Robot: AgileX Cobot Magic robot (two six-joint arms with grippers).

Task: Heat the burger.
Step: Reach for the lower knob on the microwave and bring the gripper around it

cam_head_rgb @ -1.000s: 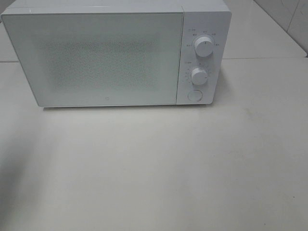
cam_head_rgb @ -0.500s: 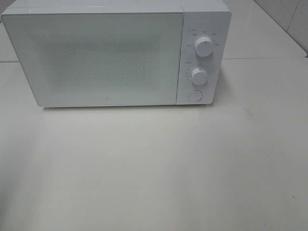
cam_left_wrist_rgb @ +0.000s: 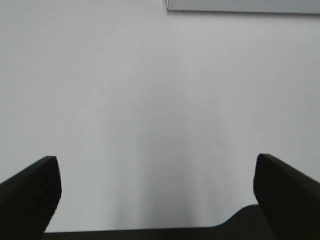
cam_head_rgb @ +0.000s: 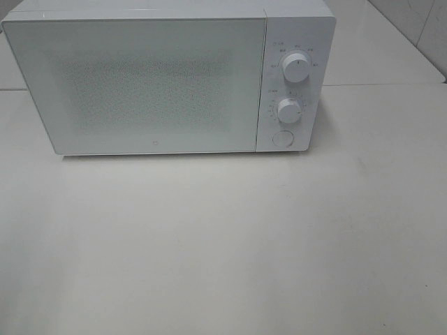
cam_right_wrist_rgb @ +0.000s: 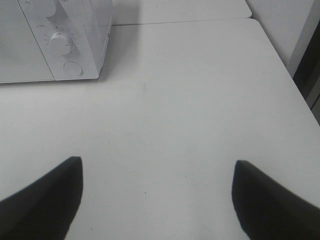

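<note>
While hanging over the pale desk (cam_left_wrist_rgb: 150,90), spread to full width and gripping nothing: left hand (cam_left_wrist_rgb: 155,165), its two dark fingers (cam_left_wrist_rgb: 30,195) far apart with only bare desk surface between them. Not touching the desk, but well above it.

Much the same for the right hand (cam_right_wrist_rgb: 157,164): jaws wide, nothing held, nothing but desk showing between the dark fingers (cam_right_wrist_rgb: 40,200).

Toward the far edge of the desk, left of its middle, well apart from the right hand: white microwave (cam_head_rgb: 140,84), upright, door shut, front window speckled and showing nothing within. On its right-hand panel, upper knob (cam_head_rgb: 296,68) over lower knob (cam_head_rgb: 289,110) over a round button (cam_head_rgb: 282,138). At the far side of the left wrist view, just a thin strip of a white edge, probably the same appliance, well clear of the left hand.

Burger: seen in none of the three views. No telling which way up, which way pointing, or along what axis; no telling its place relative to either hand.
</note>
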